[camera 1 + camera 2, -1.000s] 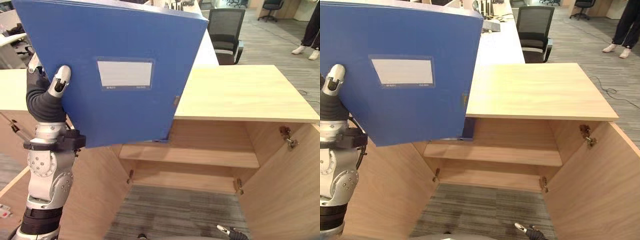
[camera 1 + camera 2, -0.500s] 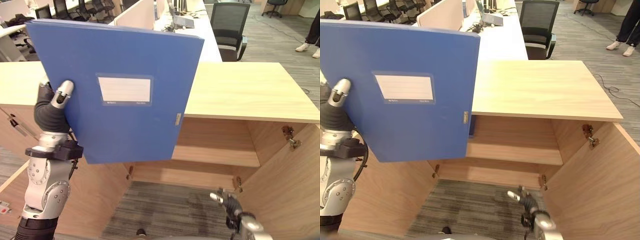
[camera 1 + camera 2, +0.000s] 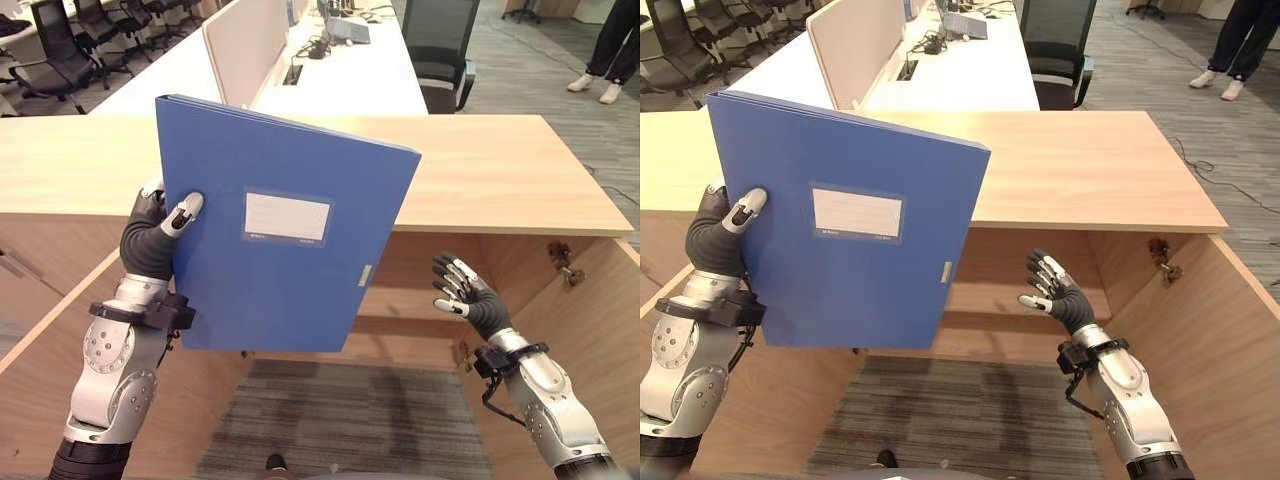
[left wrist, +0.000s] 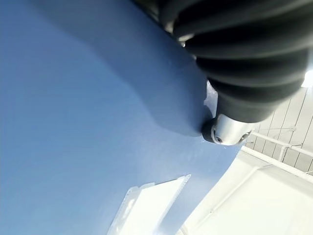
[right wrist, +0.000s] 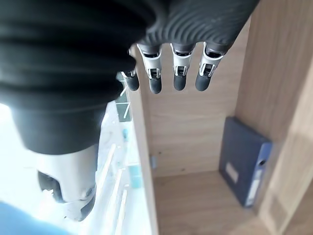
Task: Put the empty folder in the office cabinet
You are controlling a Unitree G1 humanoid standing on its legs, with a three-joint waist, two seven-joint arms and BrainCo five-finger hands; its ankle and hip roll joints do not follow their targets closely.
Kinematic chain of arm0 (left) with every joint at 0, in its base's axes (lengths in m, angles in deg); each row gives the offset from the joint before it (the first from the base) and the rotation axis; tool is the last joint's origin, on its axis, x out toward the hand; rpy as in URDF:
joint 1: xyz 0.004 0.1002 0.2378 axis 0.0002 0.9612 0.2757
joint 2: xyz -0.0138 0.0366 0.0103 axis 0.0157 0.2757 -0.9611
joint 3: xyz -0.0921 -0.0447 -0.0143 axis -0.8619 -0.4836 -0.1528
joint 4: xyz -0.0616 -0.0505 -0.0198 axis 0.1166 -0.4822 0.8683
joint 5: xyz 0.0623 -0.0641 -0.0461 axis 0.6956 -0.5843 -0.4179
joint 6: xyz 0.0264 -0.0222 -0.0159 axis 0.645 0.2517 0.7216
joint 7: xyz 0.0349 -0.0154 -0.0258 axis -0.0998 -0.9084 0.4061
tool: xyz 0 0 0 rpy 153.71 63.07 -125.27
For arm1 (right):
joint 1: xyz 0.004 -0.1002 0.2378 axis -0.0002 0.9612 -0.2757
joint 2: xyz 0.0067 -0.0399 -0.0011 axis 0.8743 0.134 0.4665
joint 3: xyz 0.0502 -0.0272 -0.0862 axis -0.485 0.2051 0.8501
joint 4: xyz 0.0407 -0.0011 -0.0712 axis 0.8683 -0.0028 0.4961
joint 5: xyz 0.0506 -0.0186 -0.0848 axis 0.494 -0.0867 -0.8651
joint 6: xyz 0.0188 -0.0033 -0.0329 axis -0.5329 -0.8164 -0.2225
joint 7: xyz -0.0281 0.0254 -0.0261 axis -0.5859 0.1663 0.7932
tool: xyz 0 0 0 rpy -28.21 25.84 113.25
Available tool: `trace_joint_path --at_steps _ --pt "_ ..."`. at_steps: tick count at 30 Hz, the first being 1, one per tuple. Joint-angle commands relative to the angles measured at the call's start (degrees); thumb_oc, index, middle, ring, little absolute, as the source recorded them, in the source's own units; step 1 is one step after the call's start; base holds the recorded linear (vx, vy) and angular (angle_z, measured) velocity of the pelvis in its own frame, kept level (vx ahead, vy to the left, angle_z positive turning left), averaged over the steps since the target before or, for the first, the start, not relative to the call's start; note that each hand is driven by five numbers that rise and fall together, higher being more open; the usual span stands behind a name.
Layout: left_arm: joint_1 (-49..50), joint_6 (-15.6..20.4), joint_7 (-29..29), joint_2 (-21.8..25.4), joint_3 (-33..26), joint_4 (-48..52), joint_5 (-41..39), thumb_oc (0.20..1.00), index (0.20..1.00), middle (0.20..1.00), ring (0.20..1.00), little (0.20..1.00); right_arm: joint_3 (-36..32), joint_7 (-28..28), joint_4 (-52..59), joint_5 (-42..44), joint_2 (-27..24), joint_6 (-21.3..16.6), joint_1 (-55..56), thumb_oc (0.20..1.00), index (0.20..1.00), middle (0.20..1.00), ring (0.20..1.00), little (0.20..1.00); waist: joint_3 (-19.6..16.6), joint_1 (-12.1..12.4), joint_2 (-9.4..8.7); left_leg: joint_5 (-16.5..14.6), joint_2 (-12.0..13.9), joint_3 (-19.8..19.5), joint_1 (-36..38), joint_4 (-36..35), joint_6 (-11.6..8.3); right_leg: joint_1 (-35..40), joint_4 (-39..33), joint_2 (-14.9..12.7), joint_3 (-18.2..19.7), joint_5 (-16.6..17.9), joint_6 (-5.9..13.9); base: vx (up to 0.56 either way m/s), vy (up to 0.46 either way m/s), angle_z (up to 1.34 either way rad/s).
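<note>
The large blue plastic box folder with a white label pocket on its face (image 3: 285,250) is held upright in the air in front of the open light wooden office cabinet (image 3: 500,185), its face turned toward the camera and its top edge sloping down toward 3 o'clock. The left hand (image 3: 160,225) clamps it at its 9 o'clock edge, the thumb pressed on the front face and the fingers wrapped behind; in the left wrist view the thumb tip (image 4: 227,128) lies against the blue cover just above the label pocket. The folder's lower part hangs in front of the cabinet's opening, at about 9 o'clock of that opening, and hides part of the inner wooden shelf (image 3: 430,305); it touches nothing but the left hand. The right hand (image 3: 470,295) hovers at 3 o'clock of the folder, apart from it, in front of the cabinet's interior, with its fingers spread and nearly straight, holding nothing; the right wrist view shows those fingers (image 5: 178,73) straight in a row. Past them that view shows a second dark blue folder (image 5: 242,164) standing upright against a wooden wall inside the cabinet. The cabinet doors are swung open on either side, the right-hand door (image 3: 590,350) at 4 o'clock. Beyond the cabinet top, at 12 o'clock, stand a white desk (image 3: 330,70) and a black office chair (image 3: 440,45), and a person's legs (image 3: 610,40) show at 1 o'clock on the grey carpet (image 3: 345,420).
</note>
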Motion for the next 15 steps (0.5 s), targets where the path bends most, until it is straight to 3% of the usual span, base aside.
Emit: trace_joint_path --at_steps 1,15 --pt "-5.0 3.2 -0.2 -1.2 -2.0 -1.2 1.0 0.200 0.200 0.200 0.200 0.200 -0.6 2.2 3.3 6.0 0.0 -1.6 -5.3 1.000 1.000 1.000 1.000 1.000 -0.1 0.3 -0.21 -4.2 0.0 -1.6 2.8 0.6 0.11 -1.5 1.3 -0.3 -1.3 -0.1 0.67 0.00 0.003 -0.04" --pt "-9.0 3.1 1.1 -2.0 0.5 -1.5 2.7 0.200 0.200 0.200 0.200 0.200 7.1 9.8 8.6 13.4 0.9 2.8 -8.3 1.000 1.000 1.000 1.000 1.000 -0.4 0.3 -0.57 -4.0 0.4 -1.6 2.7 0.6 -0.15 -1.6 1.4 0.1 -1.3 -0.2 0.48 0.00 0.000 -0.01"
